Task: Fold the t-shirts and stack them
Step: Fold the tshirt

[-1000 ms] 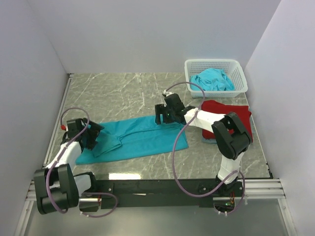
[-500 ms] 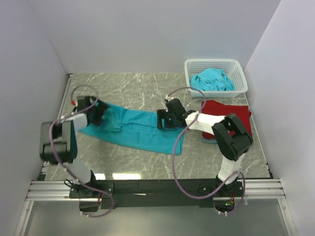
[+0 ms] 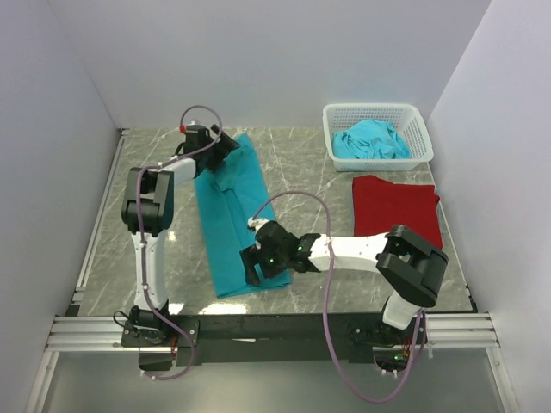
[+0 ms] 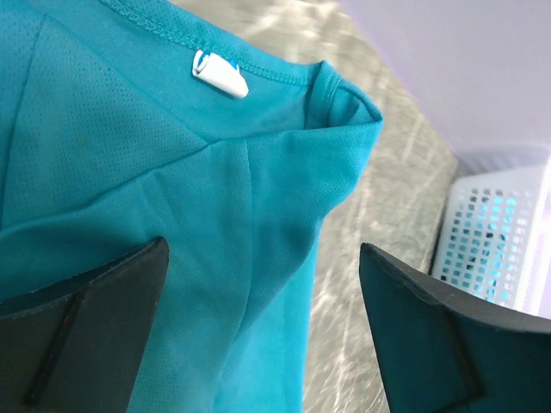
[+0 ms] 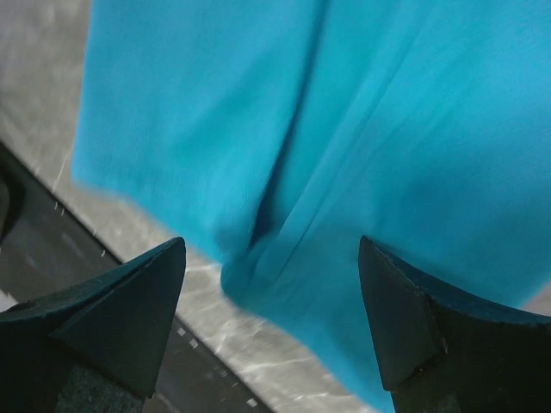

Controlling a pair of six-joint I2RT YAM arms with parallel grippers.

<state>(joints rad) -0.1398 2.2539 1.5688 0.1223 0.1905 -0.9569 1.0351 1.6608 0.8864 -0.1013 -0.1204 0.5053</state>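
Observation:
A teal t-shirt (image 3: 228, 224), folded into a long strip, lies on the marble table running from far to near. My left gripper (image 3: 227, 144) hovers open over its far collar end. In the left wrist view the collar and its white label (image 4: 219, 73) lie just ahead of the left gripper (image 4: 263, 318), with cloth under the wide jaws. My right gripper (image 3: 251, 265) stands open over the near end; the right wrist view shows the right gripper (image 5: 271, 318) above the shirt's near hem (image 5: 250, 267). A folded deep red t-shirt (image 3: 396, 206) lies flat at the right.
A white lattice basket (image 3: 415, 120) at the back right holds crumpled teal t-shirts (image 3: 370, 139); the basket (image 4: 508, 232) also shows in the left wrist view. The table's front edge and black rail (image 5: 95, 292) are just beyond the near hem. Walls close in three sides.
The teal shirt has swung from lying crosswise to lying lengthwise. My left arm went to the far side with the collar end; my right arm came toward the near edge.

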